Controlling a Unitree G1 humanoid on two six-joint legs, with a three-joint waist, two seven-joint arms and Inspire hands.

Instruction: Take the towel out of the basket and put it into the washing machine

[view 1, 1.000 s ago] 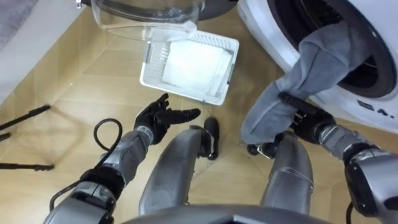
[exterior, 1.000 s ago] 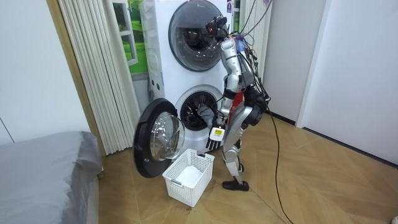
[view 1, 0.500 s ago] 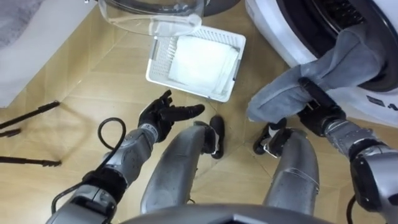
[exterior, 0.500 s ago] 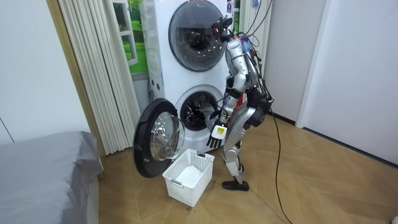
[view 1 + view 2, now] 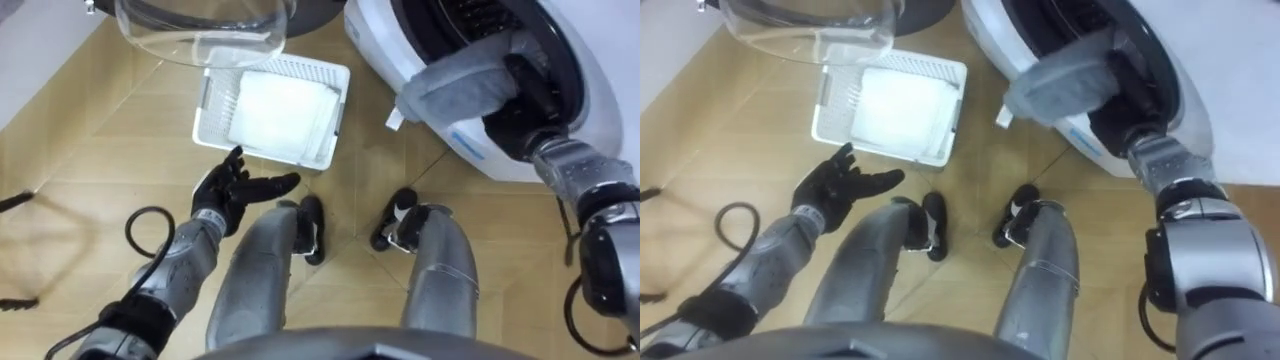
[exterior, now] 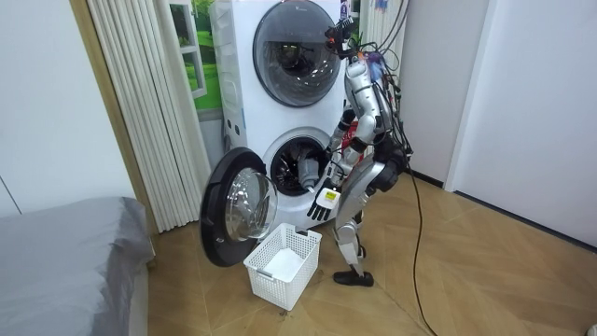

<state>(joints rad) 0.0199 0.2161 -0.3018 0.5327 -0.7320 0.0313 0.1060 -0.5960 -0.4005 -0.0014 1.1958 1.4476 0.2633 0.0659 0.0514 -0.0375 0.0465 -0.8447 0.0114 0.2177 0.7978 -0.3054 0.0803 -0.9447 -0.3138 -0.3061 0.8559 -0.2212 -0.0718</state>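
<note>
Towel [image 5: 455, 85] across washing machine [image 5: 378, 45] rim

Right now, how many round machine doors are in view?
2. The upper door is shut; the lower door hangs open beside the white basket, while the right hand holds the grey towel in its drum's mouth. None seems hidden.

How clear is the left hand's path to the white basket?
Probably clear: the left hand, open, hovers just short of the basket, nothing between them. The basket sits low, so bending is likely needed. The right hand holds the towel.
</note>
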